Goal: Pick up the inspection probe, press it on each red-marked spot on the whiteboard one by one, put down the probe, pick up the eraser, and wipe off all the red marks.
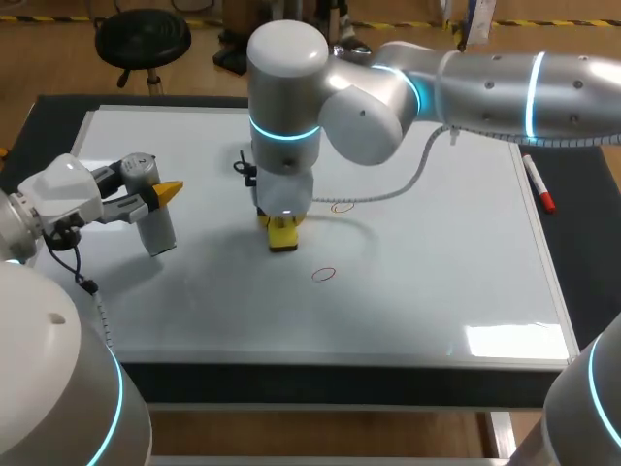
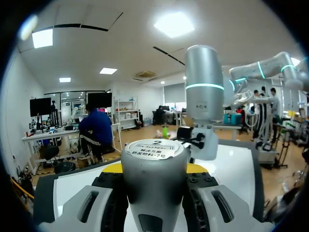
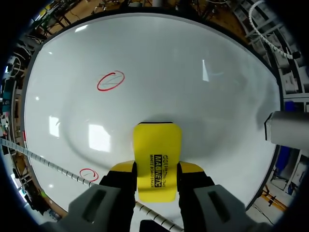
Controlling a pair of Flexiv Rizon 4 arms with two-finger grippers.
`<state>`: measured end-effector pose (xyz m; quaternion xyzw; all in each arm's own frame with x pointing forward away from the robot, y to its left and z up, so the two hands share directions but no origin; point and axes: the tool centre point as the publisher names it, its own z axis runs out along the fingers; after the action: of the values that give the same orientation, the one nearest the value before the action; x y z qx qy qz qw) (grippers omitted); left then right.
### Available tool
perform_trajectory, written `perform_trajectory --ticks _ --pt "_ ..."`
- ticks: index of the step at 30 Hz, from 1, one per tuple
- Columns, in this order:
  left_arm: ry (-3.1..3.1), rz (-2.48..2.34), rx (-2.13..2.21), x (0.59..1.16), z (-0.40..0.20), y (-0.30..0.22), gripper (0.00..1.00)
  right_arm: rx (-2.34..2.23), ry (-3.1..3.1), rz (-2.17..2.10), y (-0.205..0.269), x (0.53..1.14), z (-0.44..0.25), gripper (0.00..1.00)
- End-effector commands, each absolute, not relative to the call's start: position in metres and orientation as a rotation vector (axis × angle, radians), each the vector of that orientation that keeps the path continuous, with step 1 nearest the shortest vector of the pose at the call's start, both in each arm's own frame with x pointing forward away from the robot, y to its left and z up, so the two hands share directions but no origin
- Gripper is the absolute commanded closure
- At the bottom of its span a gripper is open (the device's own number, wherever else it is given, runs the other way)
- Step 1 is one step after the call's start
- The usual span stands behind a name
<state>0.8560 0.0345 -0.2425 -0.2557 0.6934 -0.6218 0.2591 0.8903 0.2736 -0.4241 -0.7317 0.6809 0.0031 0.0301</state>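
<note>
The inspection probe, a grey cylinder, stands tilted over the left part of the whiteboard with my left gripper shut on it. In the left wrist view the probe's labelled top fills the space between the fingers. My right gripper is shut on the yellow eraser, which rests on the board's middle. Beside it to the right is one red mark, and another red mark lies nearer the front. The right wrist view shows the eraser flat on the board, one red circle ahead and a smaller one beside the fingers.
A red-capped marker pen lies at the board's right edge. A grey cable from my right arm hangs over the board behind the eraser. The dark table top runs along the front.
</note>
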Motion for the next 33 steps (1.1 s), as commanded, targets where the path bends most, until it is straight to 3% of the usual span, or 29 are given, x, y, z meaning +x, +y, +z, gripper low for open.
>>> perform_trajectory --ticks 1,19,33 --pt "1.875 -1.683 -0.695 0.857 -0.242 0.033 1.0 -2.241 2.115 0.007 0.265 0.892 -0.423 1.0" --pt "1.875 -1.683 -0.695 0.857 -0.242 0.033 1.0 -2.192 2.202 -0.039 0.232 0.892 -0.424 1.0" --pt "1.875 -1.683 -0.695 0.857 -0.242 0.033 1.0 -2.226 2.131 -0.061 0.256 0.904 -0.387 1.0"
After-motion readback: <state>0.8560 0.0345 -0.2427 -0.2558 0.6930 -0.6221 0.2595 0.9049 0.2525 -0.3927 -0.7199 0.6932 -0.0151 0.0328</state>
